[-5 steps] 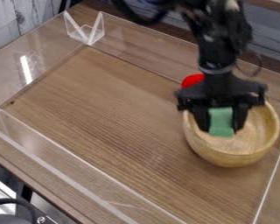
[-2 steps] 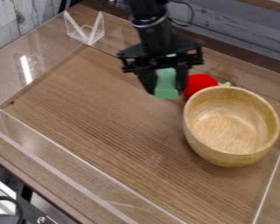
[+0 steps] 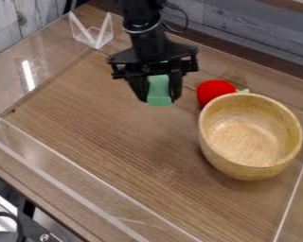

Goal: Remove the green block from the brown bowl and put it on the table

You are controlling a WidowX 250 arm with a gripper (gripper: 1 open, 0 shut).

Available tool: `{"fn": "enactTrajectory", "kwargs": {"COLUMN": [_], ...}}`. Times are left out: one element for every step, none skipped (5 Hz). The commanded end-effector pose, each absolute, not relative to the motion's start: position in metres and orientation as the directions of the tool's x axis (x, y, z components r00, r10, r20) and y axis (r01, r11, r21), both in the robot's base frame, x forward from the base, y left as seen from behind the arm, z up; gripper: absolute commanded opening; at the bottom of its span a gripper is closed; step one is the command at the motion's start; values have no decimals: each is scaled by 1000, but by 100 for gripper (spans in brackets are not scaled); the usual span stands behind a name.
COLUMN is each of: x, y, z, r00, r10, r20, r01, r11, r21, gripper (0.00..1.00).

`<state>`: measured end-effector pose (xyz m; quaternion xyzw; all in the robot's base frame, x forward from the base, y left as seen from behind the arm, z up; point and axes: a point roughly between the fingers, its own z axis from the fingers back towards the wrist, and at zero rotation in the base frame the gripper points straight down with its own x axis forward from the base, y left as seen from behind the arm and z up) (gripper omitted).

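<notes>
Seen from one camera, looking down across a brown wood-grain desk (image 3: 103, 123) with clear acrylic walls (image 3: 41, 184) along its edges. Up at about 11 o'clock from the picture's middle, a black hand (image 3: 155, 88) hanging from a dark arm (image 3: 143, 24), pointed steeply downward. Clamped between its two black fingers (image 3: 133, 82), the green block (image 3: 159, 91): held on end, upper part hidden between the jaws, lower part showing as a light green slab. Raised above the desk, clear of the wood as far as can be told; exact gap not readable from this angle.

At 3 o'clock from the block, just beside the hand, a red ball (image 3: 215, 92), resting on the desk and sitting close against the far rim of the bowl at roughly its 11 o'clock; touching or not cannot be told. At 4 o'clock from the hand and well apart from the block, the brown bowl (image 3: 294, 132): round, light tan, thick-rimmed, smooth inside, upright, with nothing visible in it.

Far back at 11 o'clock, at the corner of the walls, a small clear folded acrylic piece (image 3: 91, 31). Beyond the desk, a grey plank wall (image 3: 268, 24).
</notes>
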<state>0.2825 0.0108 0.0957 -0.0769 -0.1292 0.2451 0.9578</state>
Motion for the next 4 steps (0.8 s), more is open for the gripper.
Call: {"fn": "enactTrajectory", "kwargs": {"x": [284, 293, 300, 287], "y": [5, -1, -6, -3], "z": [101, 95, 89, 85], "r00": [838, 851, 867, 843], "r10": [484, 460, 425, 469], "r20": [251, 254, 259, 262], "r01": [-445, -425, -395, -447], "r11": [873, 887, 905, 883], "r21": [-199, -180, -159, -141], "gripper": [0, 0, 0, 0]}}
